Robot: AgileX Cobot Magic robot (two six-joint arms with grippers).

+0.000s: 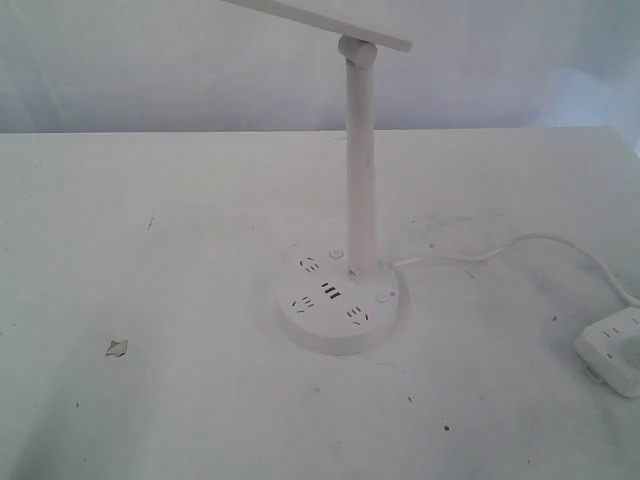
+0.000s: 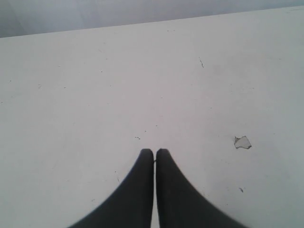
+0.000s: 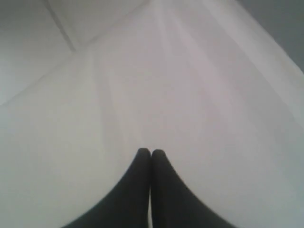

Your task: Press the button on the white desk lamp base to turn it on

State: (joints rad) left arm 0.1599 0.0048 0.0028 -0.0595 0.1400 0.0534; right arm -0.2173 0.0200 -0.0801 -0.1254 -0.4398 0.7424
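The white desk lamp base (image 1: 338, 305) is a round puck in the middle of the white table, with dark socket holes and USB slots on top. Its slim white pole (image 1: 360, 170) rises to a flat lamp head (image 1: 320, 22) at the top edge. A small round button (image 1: 381, 297) sits on the base, right of the pole foot. Neither arm shows in the exterior view. My left gripper (image 2: 155, 151) is shut over bare table. My right gripper (image 3: 151, 152) is shut over a plain white surface. Neither wrist view shows the lamp.
A white cord (image 1: 520, 242) runs from the base to a small white power strip (image 1: 612, 350) at the right edge. A grey chip in the table surface (image 1: 117, 348) lies at the left; the same grey chip (image 2: 242, 142) shows in the left wrist view.
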